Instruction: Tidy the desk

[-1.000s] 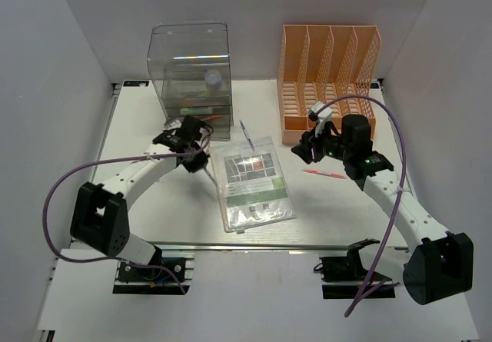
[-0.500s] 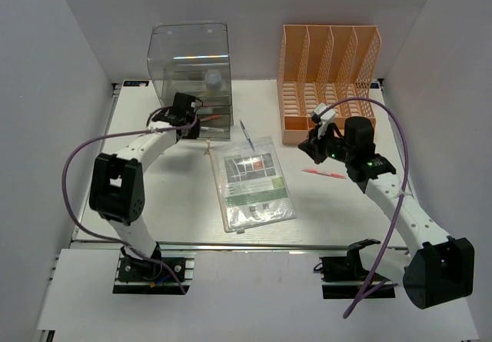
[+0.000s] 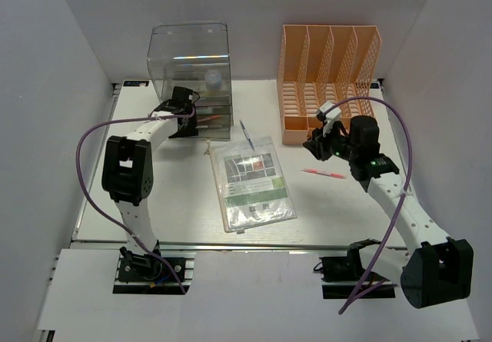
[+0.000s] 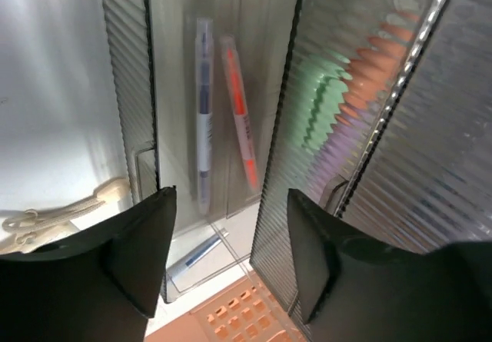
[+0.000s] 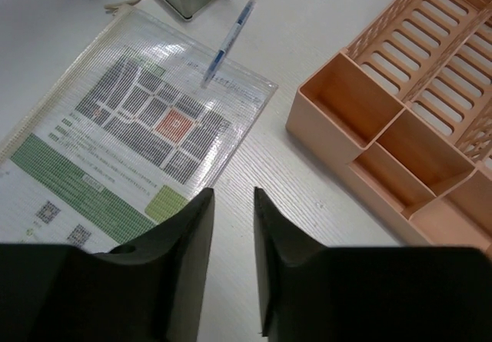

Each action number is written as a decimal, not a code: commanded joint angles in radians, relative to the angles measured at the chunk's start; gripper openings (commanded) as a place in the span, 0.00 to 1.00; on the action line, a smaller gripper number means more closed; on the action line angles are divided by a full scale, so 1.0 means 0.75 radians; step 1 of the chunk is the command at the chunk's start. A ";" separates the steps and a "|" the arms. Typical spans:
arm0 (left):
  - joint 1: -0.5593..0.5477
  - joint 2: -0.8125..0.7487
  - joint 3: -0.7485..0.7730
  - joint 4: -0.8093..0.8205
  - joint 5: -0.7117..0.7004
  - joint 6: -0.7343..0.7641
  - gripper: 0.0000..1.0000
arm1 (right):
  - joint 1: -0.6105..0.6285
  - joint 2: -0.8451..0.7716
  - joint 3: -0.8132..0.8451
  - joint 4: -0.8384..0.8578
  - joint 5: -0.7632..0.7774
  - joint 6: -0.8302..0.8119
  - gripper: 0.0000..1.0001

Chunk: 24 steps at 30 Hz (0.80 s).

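Over the last second the left arm has swung away from the plastic sleeve (image 3: 252, 180) and stretched toward the back; the left gripper (image 3: 184, 119) now sits right against the front of the clear drawer box (image 3: 191, 58), where a second ago it hung nearer the middle of the desk (image 3: 154, 196); in the wrist view its fingers (image 4: 146, 257) stand wide apart with nothing between them, facing a drawer that holds a blue-and-white pen (image 4: 204, 111) and an orange pen (image 4: 238, 111) side by side; this looks like a reach for a drawer, though I cannot tell whether the fingers touch it; the right gripper (image 3: 317, 141) has drifted slightly back, toward the orange file rack (image 3: 327, 58); it hovers above the tabletop by the sleeve's corner, its fingers a narrow gap apart and empty; the desk itself lies under both arms, white and flat, and bears loose items: the sleeve in the middle, a blue pen (image 3: 244, 134) at the sleeve's far edge, a pink pen (image 3: 323, 174) to the right; so most of the tidying seems yet to be done.
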 commanded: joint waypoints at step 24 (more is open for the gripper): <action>0.044 -0.622 -0.366 -0.123 1.095 2.080 0.68 | -0.055 0.497 0.027 -0.403 0.318 -0.899 0.70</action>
